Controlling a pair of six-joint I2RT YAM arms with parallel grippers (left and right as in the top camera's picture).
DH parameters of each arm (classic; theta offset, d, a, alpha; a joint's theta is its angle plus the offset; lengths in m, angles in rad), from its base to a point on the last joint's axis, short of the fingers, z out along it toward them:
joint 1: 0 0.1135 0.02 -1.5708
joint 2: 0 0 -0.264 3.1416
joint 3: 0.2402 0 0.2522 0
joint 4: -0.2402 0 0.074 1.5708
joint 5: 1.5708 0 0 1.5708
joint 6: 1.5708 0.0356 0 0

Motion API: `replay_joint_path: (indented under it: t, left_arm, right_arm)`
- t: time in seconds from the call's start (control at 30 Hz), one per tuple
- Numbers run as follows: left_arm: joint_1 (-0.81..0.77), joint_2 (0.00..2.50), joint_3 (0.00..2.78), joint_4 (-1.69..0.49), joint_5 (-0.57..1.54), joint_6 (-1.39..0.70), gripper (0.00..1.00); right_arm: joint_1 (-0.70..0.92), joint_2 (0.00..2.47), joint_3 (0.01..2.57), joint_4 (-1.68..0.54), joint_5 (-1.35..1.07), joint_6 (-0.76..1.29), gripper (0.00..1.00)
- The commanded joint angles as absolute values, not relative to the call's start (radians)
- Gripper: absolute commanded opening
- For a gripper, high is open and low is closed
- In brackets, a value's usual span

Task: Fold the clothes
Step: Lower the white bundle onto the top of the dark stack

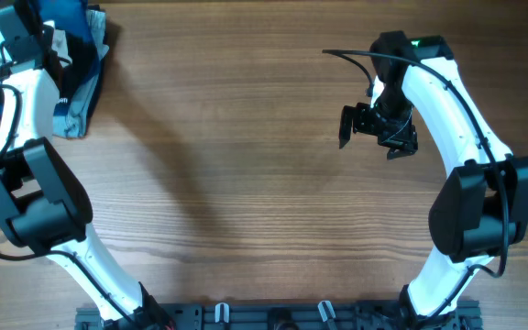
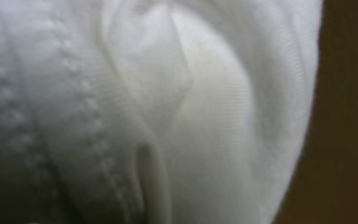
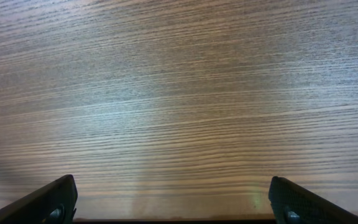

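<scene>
Left gripper (image 1: 7, 41) buried in white garment (image 2: 166, 112) — grip I can't tell; I'd drag one edge onto the worktop (image 3: 179, 93), toward the wide-spread right gripper (image 3: 173, 202).

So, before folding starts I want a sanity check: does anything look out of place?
Yes: a heap of dark and blue clothes sits bunched at the table's far-left corner, partly out of frame. A crumpled white garment fills the left wrist view. The right gripper hangs open above the table.
</scene>
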State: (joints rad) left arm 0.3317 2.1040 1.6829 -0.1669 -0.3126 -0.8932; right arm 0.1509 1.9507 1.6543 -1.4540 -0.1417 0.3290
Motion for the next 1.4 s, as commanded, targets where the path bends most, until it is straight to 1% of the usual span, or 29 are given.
replay_joint_path:
  t: [0.0, 0.13, 0.37, 0.43, 0.47, 0.5, 0.57, 0.6, 0.63, 0.67, 0.7, 0.73, 0.77, 0.8, 0.83, 1.03, 1.07, 1.1, 1.13, 1.17, 1.27, 1.3, 1.33, 1.37]
  left_arm:
    - [0.345, 2.114, 1.722, -0.164, -0.281, -0.879, 0.04]
    - [0.345, 2.117, 1.722, -0.214, -0.329, -0.879, 0.04]
    - [0.358, 2.12, 1.722, -0.204, -0.34, -0.878, 0.04]
    - [0.36, 2.124, 1.722, -0.187, -0.332, -0.868, 0.11]
    - [0.361, 2.126, 1.722, -0.184, -0.326, -0.868, 0.19]
    - [0.362, 2.127, 1.722, -0.183, -0.315, -0.868, 0.32]
    - [0.362, 2.13, 1.722, -0.176, -0.302, -0.867, 0.33]
    - [0.362, 2.133, 1.722, -0.167, -0.299, -0.867, 0.39]
    - [0.362, 2.138, 1.722, -0.157, -0.287, -0.868, 0.49]
    - [0.362, 2.141, 1.722, -0.143, -0.265, -0.868, 0.63]
    - [0.362, 2.145, 1.722, -0.132, -0.24, -0.867, 0.67]
    - [0.362, 2.151, 1.722, -0.123, -0.223, -0.868, 0.61]
    - [0.362, 2.156, 1.722, -0.115, -0.209, -0.868, 0.58]
    - [0.362, 2.161, 1.722, -0.108, -0.196, -0.868, 0.59]
    - [0.36, 2.168, 1.722, -0.104, -0.19, -0.869, 0.62]
    - [0.344, 2.186, 1.722, -0.104, -0.155, -0.871, 0.61]
    - [0.339, 2.186, 1.722, -0.104, -0.146, -0.871, 0.65]
    - [0.331, 2.186, 1.722, -0.104, -0.142, -0.871, 0.8]
    - [0.324, 2.186, 1.722, -0.104, -0.142, -0.871, 0.9]
    - [0.317, 2.184, 1.722, -0.102, -0.142, -0.867, 0.93]
    - [0.298, 2.181, 1.722, -0.099, -0.142, -0.868, 0.92]
    - [0.289, 2.181, 1.722, -0.092, -0.142, -0.868, 0.94]
    - [0.281, 2.181, 1.722, -0.088, -0.143, -0.868, 1.0]
    - [0.274, 2.181, 1.722, -0.083, -0.143, -0.868, 0.99]
  right_arm:
    - [0.154, 1.938, 1.67, -1.46, -0.158, 0.343, 1.0]
    - [0.154, 1.938, 1.67, -1.462, -0.158, 0.34, 1.0]
    - [0.154, 1.938, 1.67, -1.464, -0.158, 0.34, 1.0]
    - [0.154, 1.938, 1.67, -1.464, -0.158, 0.34, 1.0]
    - [0.154, 1.938, 1.67, -1.464, -0.158, 0.34, 1.0]
    - [0.154, 1.938, 1.67, -1.464, -0.158, 0.34, 1.0]
    - [0.154, 1.938, 1.67, -1.464, -0.158, 0.341, 1.0]
    - [0.154, 1.938, 1.67, -1.465, -0.158, 0.34, 1.0]
    - [0.154, 1.938, 1.67, -1.467, -0.158, 0.34, 1.0]
    - [0.154, 1.938, 1.67, -1.468, -0.158, 0.34, 1.0]
    - [0.154, 1.938, 1.67, -1.468, -0.158, 0.341, 1.0]
    - [0.154, 1.938, 1.67, -1.468, -0.158, 0.341, 1.0]
    - [0.154, 1.938, 1.67, -1.467, -0.159, 0.342, 1.0]
    - [0.154, 1.938, 1.67, -1.467, -0.159, 0.342, 1.0]
    - [0.154, 1.938, 1.67, -1.467, -0.159, 0.341, 1.0]
    - [0.154, 1.938, 1.67, -1.457, -0.158, 0.341, 1.0]
    - [0.154, 1.938, 1.67, -1.456, -0.158, 0.341, 1.0]
    - [0.154, 1.939, 1.67, -1.455, -0.158, 0.341, 1.0]
    - [0.154, 1.94, 1.67, -1.455, -0.159, 0.341, 1.0]
    - [0.154, 1.94, 1.67, -1.456, -0.158, 0.341, 1.0]
    - [0.154, 1.94, 1.67, -1.461, -0.158, 0.341, 1.0]
    - [0.154, 1.94, 1.67, -1.464, -0.158, 0.34, 1.0]
    - [0.154, 1.94, 1.67, -1.467, -0.157, 0.34, 1.0]
    - [0.154, 1.94, 1.67, -1.467, -0.158, 0.34, 1.0]
